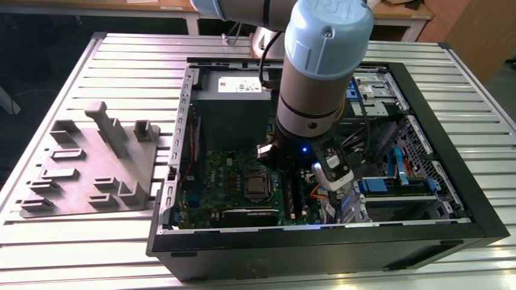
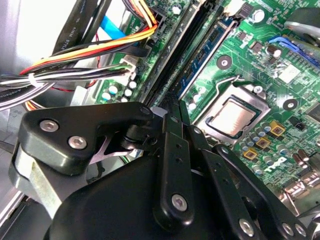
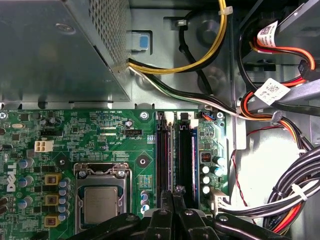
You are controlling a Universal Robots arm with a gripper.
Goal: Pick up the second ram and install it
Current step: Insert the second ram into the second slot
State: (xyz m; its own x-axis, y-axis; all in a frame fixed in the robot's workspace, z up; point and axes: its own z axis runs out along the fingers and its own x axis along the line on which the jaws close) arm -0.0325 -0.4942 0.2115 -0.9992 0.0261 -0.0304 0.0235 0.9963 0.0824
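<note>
My gripper (image 1: pixel 289 172) reaches down inside the open computer case (image 1: pixel 322 238), over the green motherboard (image 3: pixel 100 130). In both wrist views its black fingers (image 3: pixel 165 215) stand shut, tips together, over one end of the long black memory slots (image 3: pixel 167 150). A thin blue-edged strip (image 3: pixel 192 155) stands in the slot beside the tips, also seen as the blue strip (image 2: pixel 200 65). I cannot tell whether that strip is the second ram, or whether a stick is pinched edge-on between the tips. The gripper (image 2: pixel 172 107) hides the slot end under it.
The processor socket (image 3: pixel 100 202) lies next to the slots. The grey power supply (image 3: pixel 50 50) sits in the case's far left corner. Bundled cables (image 3: pixel 280 115) crowd the other side of the slots. A grey holder tray (image 1: pixel 93 163) lies outside the case at the exterior view's left.
</note>
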